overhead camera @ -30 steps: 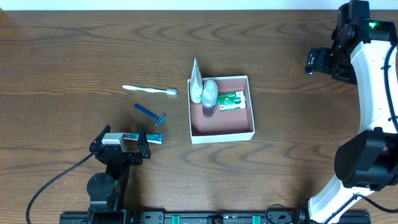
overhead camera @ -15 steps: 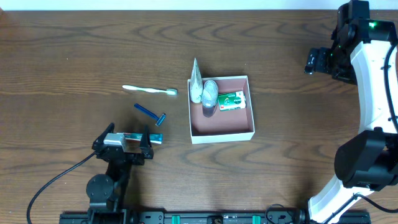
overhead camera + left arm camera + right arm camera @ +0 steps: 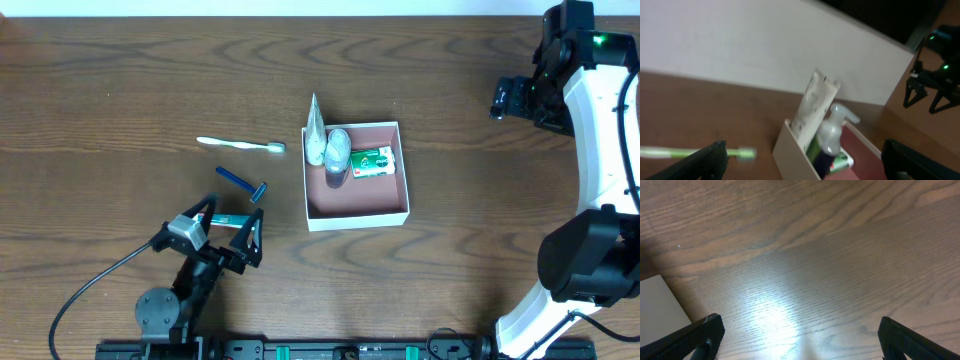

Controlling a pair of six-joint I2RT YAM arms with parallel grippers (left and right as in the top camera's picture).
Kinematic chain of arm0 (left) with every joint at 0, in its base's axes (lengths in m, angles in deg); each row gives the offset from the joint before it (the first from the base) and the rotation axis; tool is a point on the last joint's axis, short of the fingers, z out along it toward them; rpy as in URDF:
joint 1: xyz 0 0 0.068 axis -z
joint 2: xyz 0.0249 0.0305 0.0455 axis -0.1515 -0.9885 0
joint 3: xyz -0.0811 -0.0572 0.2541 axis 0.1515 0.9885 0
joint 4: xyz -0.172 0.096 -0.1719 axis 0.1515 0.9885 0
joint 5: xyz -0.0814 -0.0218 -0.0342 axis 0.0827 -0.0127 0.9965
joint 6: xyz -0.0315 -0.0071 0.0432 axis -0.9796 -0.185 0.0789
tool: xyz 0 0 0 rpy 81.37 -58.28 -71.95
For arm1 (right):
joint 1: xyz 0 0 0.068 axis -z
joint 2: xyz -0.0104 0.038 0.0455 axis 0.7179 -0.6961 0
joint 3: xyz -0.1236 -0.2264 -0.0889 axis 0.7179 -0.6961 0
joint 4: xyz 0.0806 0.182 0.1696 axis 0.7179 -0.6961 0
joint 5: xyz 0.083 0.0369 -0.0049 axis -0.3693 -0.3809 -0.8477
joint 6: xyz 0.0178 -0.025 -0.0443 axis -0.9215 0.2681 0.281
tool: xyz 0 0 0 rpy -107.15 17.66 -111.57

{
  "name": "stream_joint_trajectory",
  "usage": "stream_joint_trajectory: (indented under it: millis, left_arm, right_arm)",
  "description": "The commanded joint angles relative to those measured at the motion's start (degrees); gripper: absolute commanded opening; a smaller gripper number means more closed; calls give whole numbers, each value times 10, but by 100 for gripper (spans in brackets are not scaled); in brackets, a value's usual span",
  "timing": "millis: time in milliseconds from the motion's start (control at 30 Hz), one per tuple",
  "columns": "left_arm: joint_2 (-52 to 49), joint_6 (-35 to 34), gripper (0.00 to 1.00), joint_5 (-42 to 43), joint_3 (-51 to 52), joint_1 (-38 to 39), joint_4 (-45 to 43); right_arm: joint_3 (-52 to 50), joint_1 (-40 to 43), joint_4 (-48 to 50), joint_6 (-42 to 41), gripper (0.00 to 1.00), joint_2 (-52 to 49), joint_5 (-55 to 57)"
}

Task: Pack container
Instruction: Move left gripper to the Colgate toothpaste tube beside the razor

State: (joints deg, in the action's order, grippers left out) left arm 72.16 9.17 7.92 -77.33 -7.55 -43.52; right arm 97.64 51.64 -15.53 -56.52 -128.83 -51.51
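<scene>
The container, a white-walled box with a pinkish-brown inside, sits mid-table. It holds a leaning white tube, a clear spray bottle and a green packet. The left wrist view shows its wall, the tube and the bottle. A white-green toothbrush and a blue razor lie left of it. My left gripper is open, tilted up, facing the container, over a small teal-striped item. My right gripper is open above bare wood at the far right.
The toothbrush shows blurred at the lower left of the left wrist view. The right arm runs along the right edge. A pale flat corner shows at the left of the right wrist view; I cannot tell what it is.
My left gripper has swung and tilted upward toward the container, shifting a little right. The right arm and the objects have not moved.
</scene>
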Motion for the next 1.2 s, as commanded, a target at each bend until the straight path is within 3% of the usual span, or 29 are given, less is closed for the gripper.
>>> stream_joint_trajectory:
  millis: [0,167,367,533,667,867,1167]
  left_arm:
    - [-35,-15,98,14,-48,-1,15]
    - [-160,36,98,6,-172,-1,79]
    - [-345,96,98,6,-378,-1,229]
    - [-452,136,98,6,-482,-1,325]
    - [-488,136,98,26,-512,-1,341]
    - [-488,136,98,111,-515,-1,291]
    - [-487,136,98,49,-516,-1,292]
  right_arm:
    - [7,-2,0,8,99,10,10]
    - [7,-2,-1,8,99,10,10]
    - [7,-2,0,8,99,10,10]
    - [7,-2,-1,8,99,10,10]
    - [7,-2,-1,8,99,10,10]
    - [7,-2,-1,8,99,10,10]
    - [7,-2,-1,8,99,10,10]
